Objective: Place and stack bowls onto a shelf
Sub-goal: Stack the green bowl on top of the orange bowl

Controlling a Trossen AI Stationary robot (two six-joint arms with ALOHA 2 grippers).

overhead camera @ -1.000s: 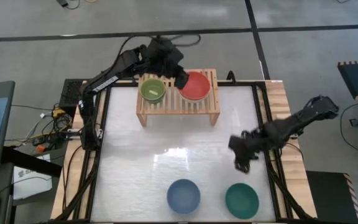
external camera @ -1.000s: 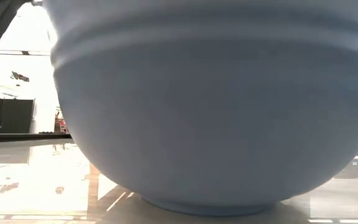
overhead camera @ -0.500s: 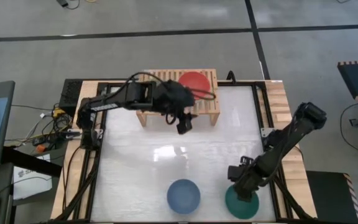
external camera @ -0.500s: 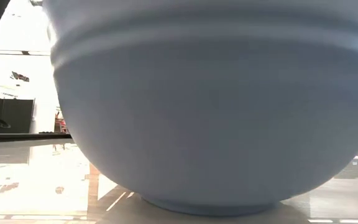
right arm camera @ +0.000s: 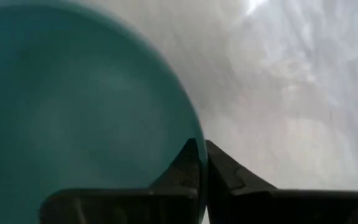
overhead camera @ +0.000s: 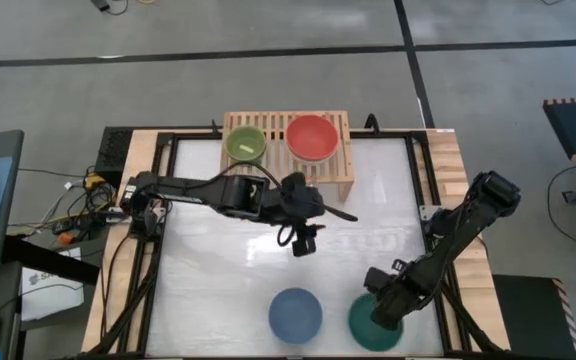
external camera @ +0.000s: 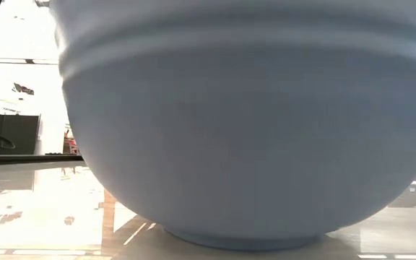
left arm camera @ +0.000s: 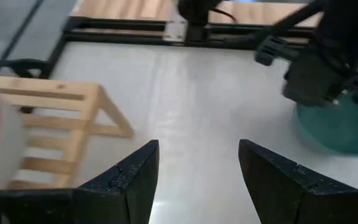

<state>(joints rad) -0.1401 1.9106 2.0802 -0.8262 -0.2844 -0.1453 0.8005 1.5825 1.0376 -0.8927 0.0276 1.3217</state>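
Note:
On the light-wood shelf (overhead camera: 288, 150) at the table's far edge stand a small lime green bowl (overhead camera: 245, 146) and a larger red bowl (overhead camera: 312, 137), both resting on the slatted top. A slate blue bowl (overhead camera: 295, 315) sits on the table near the front edge and fills the low view (external camera: 244, 123). Right of it is the dark green bowl (overhead camera: 368, 328), with my right gripper (overhead camera: 381, 308) shut on its rim. My left gripper (overhead camera: 303, 243) hovers open over the middle of the table, holding nothing (left arm camera: 197, 152). My right gripper pinches the dark green bowl's rim (right arm camera: 197, 134) on the bowl's far right side, one finger inside (right arm camera: 182, 165) and one outside (right arm camera: 229, 168). The fingers point almost straight down. I cannot tell whether the bowl's base is still on the table.
The white tabletop (overhead camera: 218, 290) lies bare between the shelf and the two near bowls. A black frame (overhead camera: 163, 230) runs along the table's sides. In the left wrist view the shelf's leg (left arm camera: 107, 115) shows beside the open fingers, with the right arm (left arm camera: 322, 68) farther off.
My left gripper has left the red bowl on the shelf and swung toward the near edge, out over the table's middle. My right gripper has come down toward the near edge onto the dark green bowl and shut on its rim. The bowl has shifted slightly left.

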